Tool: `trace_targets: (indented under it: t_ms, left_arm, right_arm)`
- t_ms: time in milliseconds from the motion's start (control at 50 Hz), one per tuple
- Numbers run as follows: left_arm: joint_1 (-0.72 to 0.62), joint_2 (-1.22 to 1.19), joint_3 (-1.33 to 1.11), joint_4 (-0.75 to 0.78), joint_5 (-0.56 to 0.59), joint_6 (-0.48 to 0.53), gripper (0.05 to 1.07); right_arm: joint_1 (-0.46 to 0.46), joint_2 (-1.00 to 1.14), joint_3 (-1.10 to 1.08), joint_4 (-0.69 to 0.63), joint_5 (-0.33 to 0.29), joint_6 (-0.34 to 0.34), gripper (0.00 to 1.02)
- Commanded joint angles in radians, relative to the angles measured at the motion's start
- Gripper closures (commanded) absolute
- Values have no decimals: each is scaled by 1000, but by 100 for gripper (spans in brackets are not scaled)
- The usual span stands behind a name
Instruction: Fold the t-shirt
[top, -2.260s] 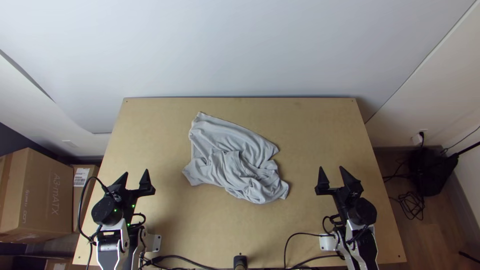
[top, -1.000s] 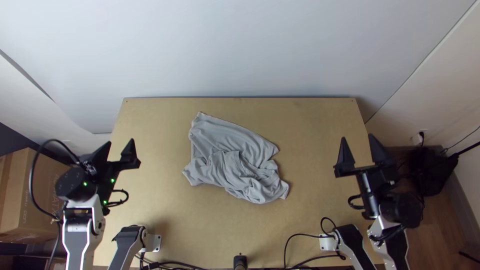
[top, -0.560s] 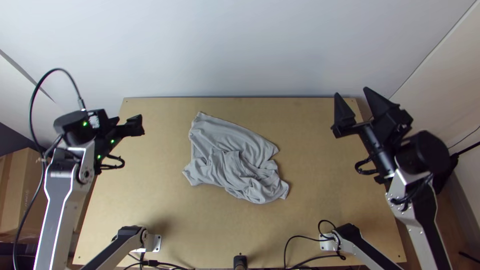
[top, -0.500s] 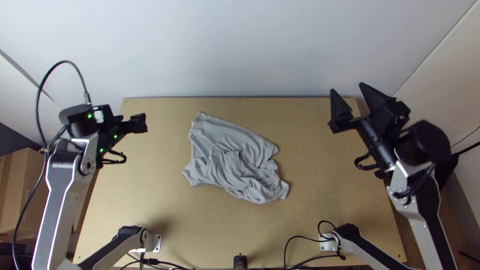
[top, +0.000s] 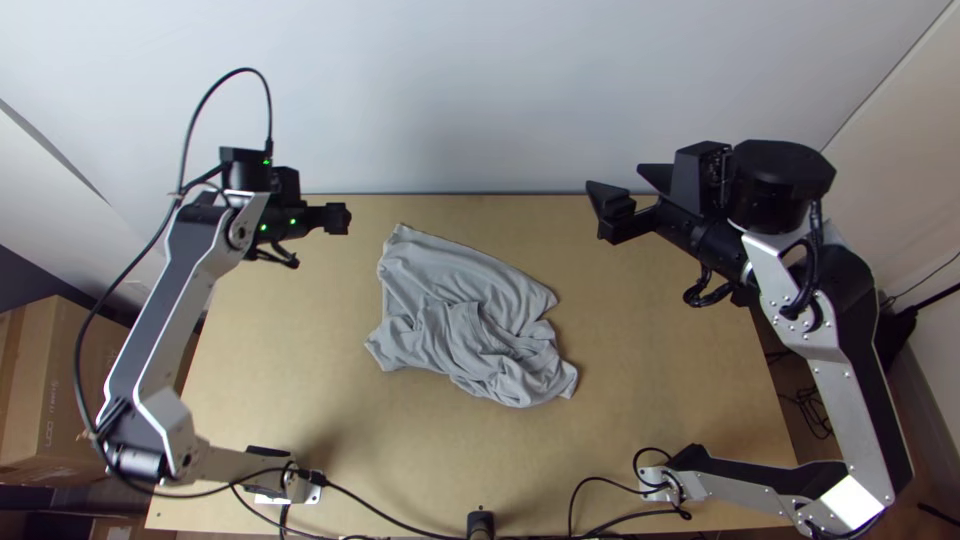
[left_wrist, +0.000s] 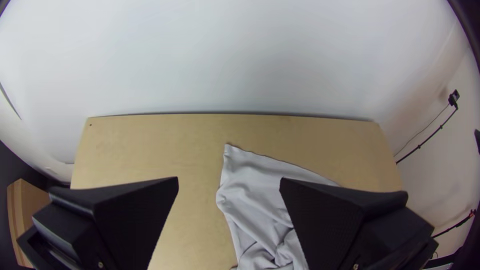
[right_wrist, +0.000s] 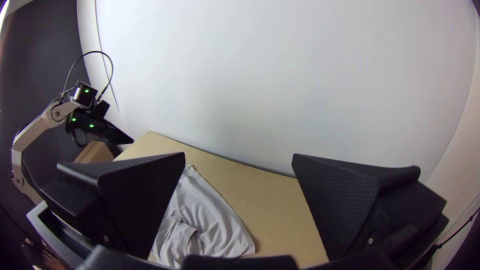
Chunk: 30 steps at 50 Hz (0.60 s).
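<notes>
T-shirt (top: 465, 325) bunched mid-surface, one corner toward the far edge of the surface (top: 660, 370). Left pincer (left_wrist: 229, 180) and right pincer (right_wrist: 239, 154) both wide, empty. Risk: crumpled layers overlap, so I could pinch several and drag the lot.

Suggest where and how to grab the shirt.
I'd pinch the shirt by its far-left corner, left hand coming from the left. That corner juts out to a point, fairly flat; the near part is bunched, so a grab there would likely catch several layers.
</notes>
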Motion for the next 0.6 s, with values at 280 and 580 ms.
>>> trace_targets:
  t_ms: [280,580]
  left_arm:
    - [1,327,183,62,38,1,10]
    - [7,513,160,194,41,24,20]
  right_arm:
    - [76,89,82,-98,7,126,4]
    - [57,104,84,-104,8,181,4]
